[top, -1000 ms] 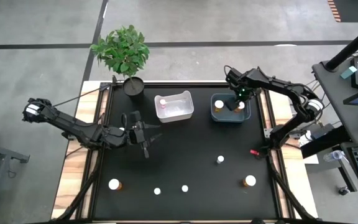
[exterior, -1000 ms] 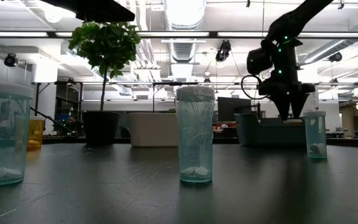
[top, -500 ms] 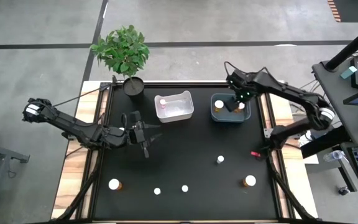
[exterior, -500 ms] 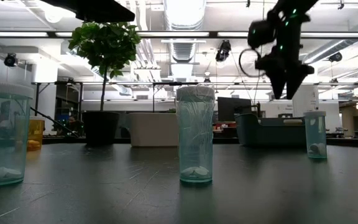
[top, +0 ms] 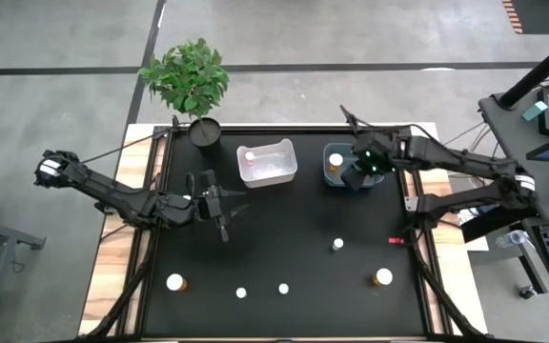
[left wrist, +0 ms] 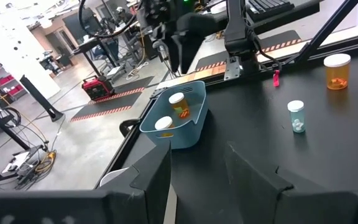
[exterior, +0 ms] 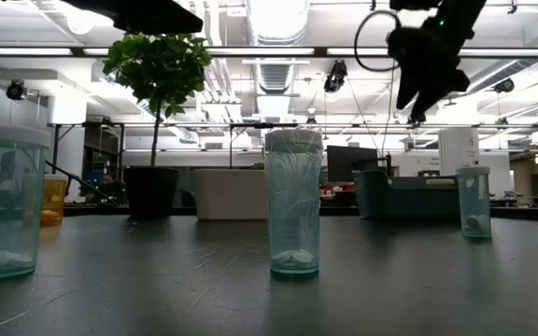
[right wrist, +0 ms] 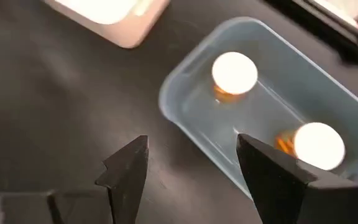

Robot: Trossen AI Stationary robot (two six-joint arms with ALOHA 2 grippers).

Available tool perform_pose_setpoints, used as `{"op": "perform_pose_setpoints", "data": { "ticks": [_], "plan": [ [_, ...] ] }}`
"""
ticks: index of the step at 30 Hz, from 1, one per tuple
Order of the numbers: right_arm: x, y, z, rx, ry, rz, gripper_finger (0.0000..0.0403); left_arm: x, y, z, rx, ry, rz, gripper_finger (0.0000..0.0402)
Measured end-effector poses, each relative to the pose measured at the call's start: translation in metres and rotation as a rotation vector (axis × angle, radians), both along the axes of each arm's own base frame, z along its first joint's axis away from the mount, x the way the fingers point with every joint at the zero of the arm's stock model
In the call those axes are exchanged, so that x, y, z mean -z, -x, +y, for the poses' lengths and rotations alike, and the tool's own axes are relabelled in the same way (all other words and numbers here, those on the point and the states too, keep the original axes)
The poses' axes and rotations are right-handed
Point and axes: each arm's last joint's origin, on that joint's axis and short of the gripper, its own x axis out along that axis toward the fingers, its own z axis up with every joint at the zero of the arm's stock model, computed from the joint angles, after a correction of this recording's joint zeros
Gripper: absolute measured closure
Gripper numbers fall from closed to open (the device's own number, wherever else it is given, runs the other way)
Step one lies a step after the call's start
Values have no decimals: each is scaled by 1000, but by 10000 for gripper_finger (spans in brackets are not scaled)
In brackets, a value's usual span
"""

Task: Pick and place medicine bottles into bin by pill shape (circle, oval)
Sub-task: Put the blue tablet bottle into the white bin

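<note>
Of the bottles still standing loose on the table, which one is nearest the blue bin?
The small clear bottle standing alone mid-table right; the other four stand farther off, in the row along the front edge. The blue bin already holds two.

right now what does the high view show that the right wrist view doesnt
Only the high view: the potted plant, the left gripper waiting mid-table, and five bottles standing on the near part of the table. Only the right wrist view: the right gripper with open, empty fingers. Both: the blue bin holding two white-capped amber bottles, and the white bin.
</note>
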Motion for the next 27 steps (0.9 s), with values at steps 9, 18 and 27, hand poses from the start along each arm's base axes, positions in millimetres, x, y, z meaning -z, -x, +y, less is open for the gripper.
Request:
{"op": "perform_pose_setpoints", "data": {
  "ticks": [9, 18, 27],
  "plan": [
    [6, -1, 38, -218, 93, -219, 168, 0, 0, 0, -3, 26, -9, 265],
    [16, 2, 57, -460, 292, -443, 177, 0, 0, 0, -23, 174, -62, 265],
    [20, 11, 62, -570, 476, -632, 180, -2, 0, -7, 55, 421, -118, 265]
  ]
}}
